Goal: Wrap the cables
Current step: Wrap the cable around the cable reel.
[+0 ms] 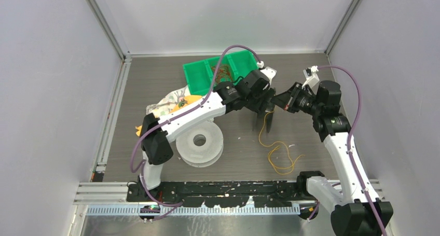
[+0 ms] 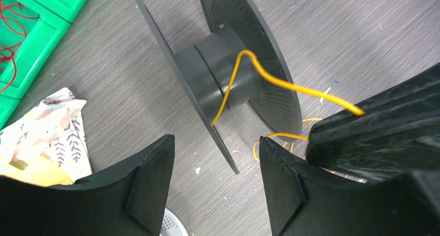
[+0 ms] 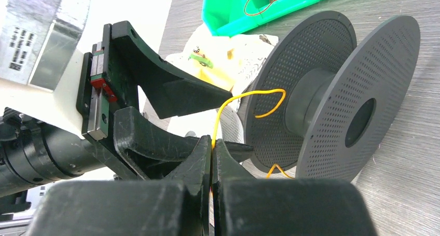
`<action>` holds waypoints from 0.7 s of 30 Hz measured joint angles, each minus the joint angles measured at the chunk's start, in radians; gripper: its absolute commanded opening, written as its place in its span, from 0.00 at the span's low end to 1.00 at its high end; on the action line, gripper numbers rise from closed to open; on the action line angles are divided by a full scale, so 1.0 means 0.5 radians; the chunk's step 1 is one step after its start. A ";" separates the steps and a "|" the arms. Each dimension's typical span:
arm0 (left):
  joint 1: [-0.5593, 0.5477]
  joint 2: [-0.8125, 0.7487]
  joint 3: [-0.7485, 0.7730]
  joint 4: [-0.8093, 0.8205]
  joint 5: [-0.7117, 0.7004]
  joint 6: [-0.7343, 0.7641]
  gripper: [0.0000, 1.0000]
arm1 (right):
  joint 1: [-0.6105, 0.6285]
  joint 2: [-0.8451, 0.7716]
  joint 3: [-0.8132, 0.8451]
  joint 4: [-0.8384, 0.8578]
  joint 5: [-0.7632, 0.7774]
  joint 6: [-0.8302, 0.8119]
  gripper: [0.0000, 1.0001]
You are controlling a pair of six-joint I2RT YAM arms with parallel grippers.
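Note:
A dark grey spool (image 1: pixel 255 123) stands on its rim on the table; it also shows in the left wrist view (image 2: pixel 228 72) and the right wrist view (image 3: pixel 332 101). A yellow cable (image 2: pixel 290 85) runs from the inside of one of its flanges to my right gripper (image 3: pixel 211 142), which is shut on it (image 3: pixel 244 97) just beside the spool. The rest of the cable lies in loose loops on the table (image 1: pixel 280 155). My left gripper (image 2: pixel 217 140) is open, its fingers on either side of the near flange's lower edge without touching it.
A green divided bin (image 1: pixel 197 78) with thin red cables stands at the back. A white translucent spool (image 1: pixel 200 141) lies flat by the left arm. Crumpled paper and a yellow item (image 1: pixel 174 101) lie left of the bin. Grey walls enclose the table.

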 measured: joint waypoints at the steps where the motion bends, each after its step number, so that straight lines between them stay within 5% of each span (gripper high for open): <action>1: 0.010 0.014 0.018 -0.002 0.002 0.000 0.62 | 0.000 0.017 0.000 0.007 -0.011 0.004 0.01; 21: 0.132 0.184 0.143 -0.014 0.130 -0.008 0.61 | -0.009 0.164 -0.043 0.276 -0.203 0.182 0.00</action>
